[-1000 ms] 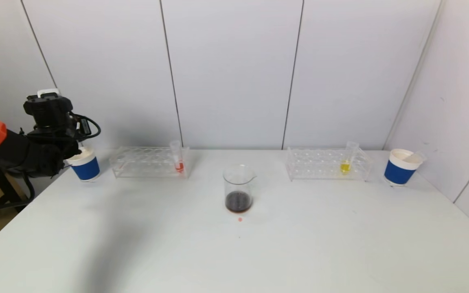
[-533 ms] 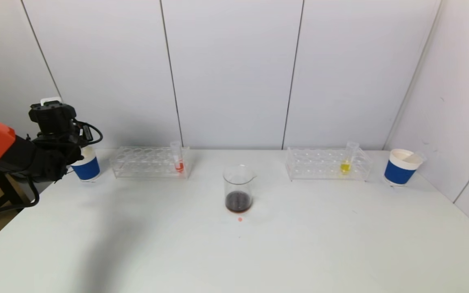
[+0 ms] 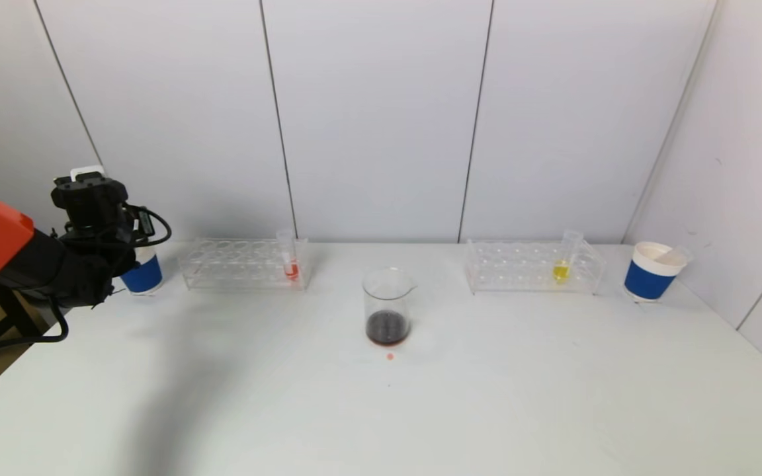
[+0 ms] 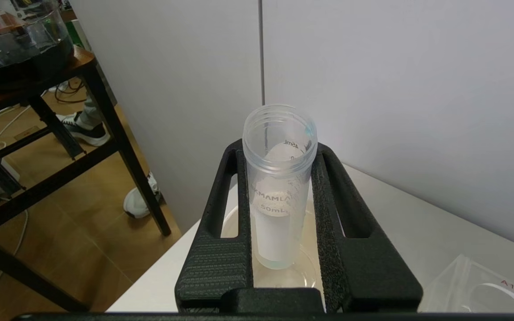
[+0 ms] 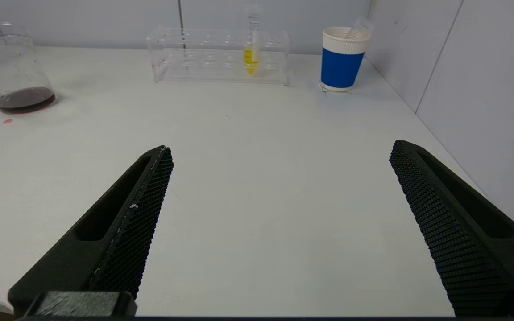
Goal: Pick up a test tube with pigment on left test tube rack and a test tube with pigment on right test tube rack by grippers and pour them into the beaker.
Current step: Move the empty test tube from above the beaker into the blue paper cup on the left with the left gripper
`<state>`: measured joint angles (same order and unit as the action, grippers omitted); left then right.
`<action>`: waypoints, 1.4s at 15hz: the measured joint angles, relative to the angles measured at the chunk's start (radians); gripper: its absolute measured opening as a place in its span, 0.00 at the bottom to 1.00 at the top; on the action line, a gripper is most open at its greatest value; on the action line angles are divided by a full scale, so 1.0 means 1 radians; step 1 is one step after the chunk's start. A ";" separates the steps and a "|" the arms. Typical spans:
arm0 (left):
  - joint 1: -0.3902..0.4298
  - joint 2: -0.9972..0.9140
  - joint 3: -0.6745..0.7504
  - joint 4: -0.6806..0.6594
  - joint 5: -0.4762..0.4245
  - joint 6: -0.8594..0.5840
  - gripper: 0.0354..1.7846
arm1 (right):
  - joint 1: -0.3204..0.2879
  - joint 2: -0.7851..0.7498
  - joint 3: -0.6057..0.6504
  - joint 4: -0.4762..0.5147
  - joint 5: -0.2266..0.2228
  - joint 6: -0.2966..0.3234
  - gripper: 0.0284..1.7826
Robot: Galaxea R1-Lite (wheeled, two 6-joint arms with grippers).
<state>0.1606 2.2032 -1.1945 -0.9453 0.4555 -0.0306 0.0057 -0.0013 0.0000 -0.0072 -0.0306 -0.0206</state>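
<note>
1. Left wrist view: left gripper (image 4: 283, 214) clamped on empty test tube (image 4: 279, 187), over paper cup (image 3: 141, 272);
2. Right gripper (image 5: 279, 196) spread wide above surface (image 5: 257, 178);
3. Red tube (image 3: 290, 263), yellow tube (image 3: 561, 264) racked; beaker (image 3: 387, 307) between.

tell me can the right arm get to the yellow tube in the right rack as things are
Probably yes. The right gripper is open and holds nothing, and bare table lies between it and the yellow test tube, which stands upright in the right rack with its top exposed. The blue cup stands off to the side.

Lab bench: test tube racks (image 3: 243, 264), beaker (image 3: 387, 306) (white partition walls).
</note>
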 joint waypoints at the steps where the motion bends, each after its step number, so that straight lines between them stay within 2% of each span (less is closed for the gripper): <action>1: 0.000 0.000 0.006 -0.003 0.000 0.000 0.22 | 0.000 0.000 0.000 0.000 0.000 0.000 0.99; 21: -0.001 0.000 0.066 -0.040 0.000 0.000 0.22 | 0.000 0.000 0.000 0.000 0.000 0.000 0.99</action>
<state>0.1591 2.2032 -1.1281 -0.9851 0.4560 -0.0302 0.0057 -0.0013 0.0000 -0.0072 -0.0306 -0.0206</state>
